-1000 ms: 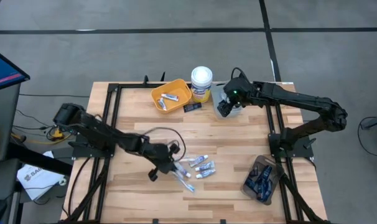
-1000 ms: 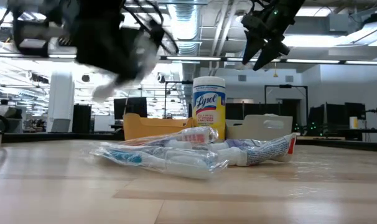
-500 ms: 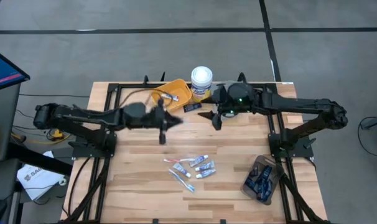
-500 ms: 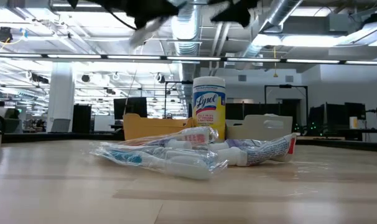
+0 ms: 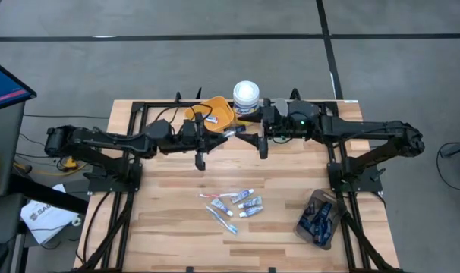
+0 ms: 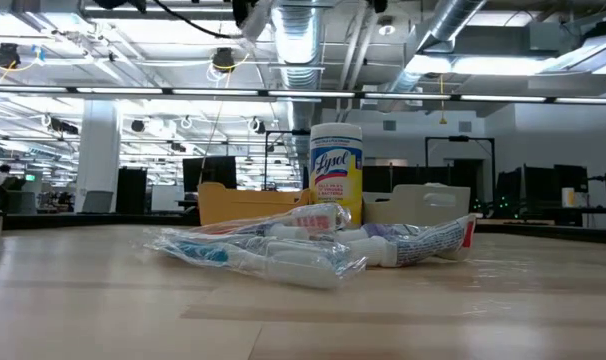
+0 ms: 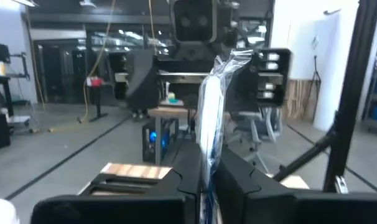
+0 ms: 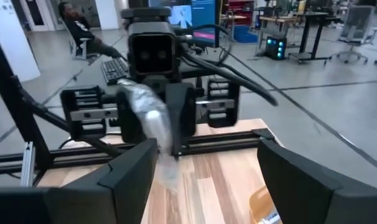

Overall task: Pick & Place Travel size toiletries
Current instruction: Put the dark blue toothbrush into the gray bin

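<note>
My left gripper hangs in the air over the table's far middle, shut on a clear-wrapped toiletry packet. My right gripper faces it from the right, level and open, a short gap away; the packet shows just ahead of its spread fingers. The other travel toiletries, white-and-blue tubes, some red-tipped, lie in a loose pile on the table's near middle. A few tubes lie in the yellow bin. My left gripper pinches the clear-wrapped packet between its two fingers by its lower end. The fingers are about level and point toward the table's right. The packet is lifted clear and sticks out past the fingertips toward my right gripper.
A white-lidded yellow canister stands at the far edge beside the yellow bin. A dark tray with navy packets sits at the near right. Black frame rails run along both sides of the table.
My left gripper has risen from the pile with the wrapped packet and swung toward the far edge, ending level beside the yellow bin. My right gripper has moved left from over the pale bin at the far edge toward it and turned level. The pile has stayed put.
</note>
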